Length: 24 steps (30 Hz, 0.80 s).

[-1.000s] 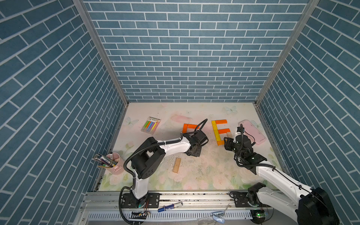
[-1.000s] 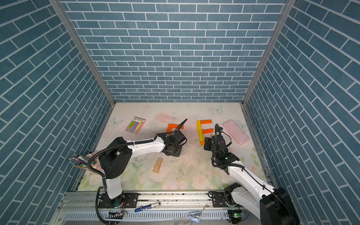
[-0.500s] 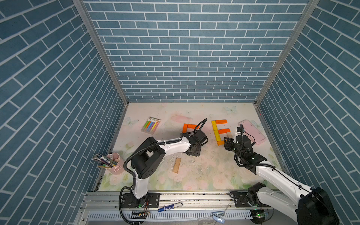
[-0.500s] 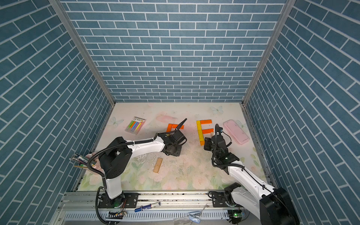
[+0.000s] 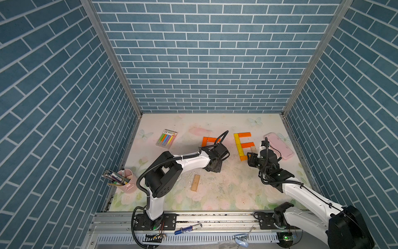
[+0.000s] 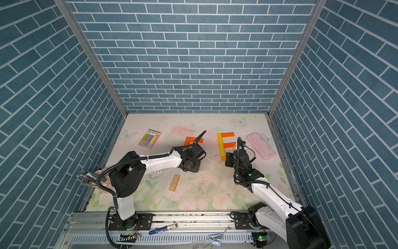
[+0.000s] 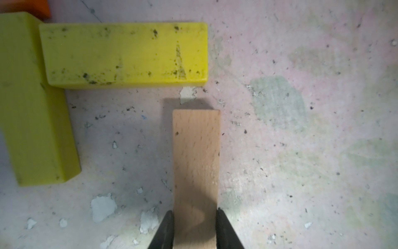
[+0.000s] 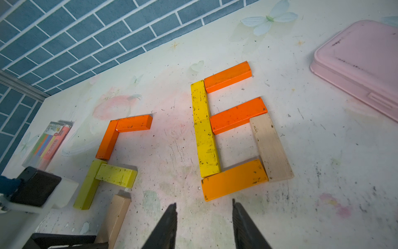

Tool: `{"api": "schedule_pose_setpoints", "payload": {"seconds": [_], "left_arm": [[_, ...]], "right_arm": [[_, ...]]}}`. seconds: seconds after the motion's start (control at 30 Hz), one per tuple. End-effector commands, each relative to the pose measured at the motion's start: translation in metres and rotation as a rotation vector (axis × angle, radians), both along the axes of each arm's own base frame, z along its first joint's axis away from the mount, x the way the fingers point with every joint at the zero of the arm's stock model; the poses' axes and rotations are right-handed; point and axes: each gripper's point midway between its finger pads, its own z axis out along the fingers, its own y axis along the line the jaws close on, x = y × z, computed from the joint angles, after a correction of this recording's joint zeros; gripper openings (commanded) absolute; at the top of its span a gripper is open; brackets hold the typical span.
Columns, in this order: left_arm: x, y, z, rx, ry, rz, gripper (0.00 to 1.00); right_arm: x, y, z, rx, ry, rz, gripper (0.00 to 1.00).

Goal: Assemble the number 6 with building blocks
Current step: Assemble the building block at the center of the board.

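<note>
Stillness since earlier: left gripper (image 7: 195, 212) still clamps tan block (image 7: 196, 155).

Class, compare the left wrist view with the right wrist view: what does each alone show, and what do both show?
Left wrist only: the left end effector closed on the sides of the tan block. Right wrist only: the six-shaped figure, pink case, stick pack, and the open, empty right end effector. Both: the tan block and two yellow blocks.
</note>
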Motion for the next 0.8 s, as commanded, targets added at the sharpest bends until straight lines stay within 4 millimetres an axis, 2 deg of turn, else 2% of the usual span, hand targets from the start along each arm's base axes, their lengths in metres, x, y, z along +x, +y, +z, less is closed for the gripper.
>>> {"api": "schedule_pose_setpoints", "payload": {"seconds": [0.0, 0.77], "left_arm": [[0.0098, -0.0002, 0.0001, 0.013, -0.020, 0.016, 0.31], [0.0128, 0.0019, -0.0003, 0.014, -0.012, 0.040, 0.30]], "right_arm": [[0.0010, -0.0008, -0.0037, 0.001, 0.000, 0.000, 0.43], [0.0008, -0.0006, -0.0057, 0.004, 0.005, 0.001, 0.43]]}}
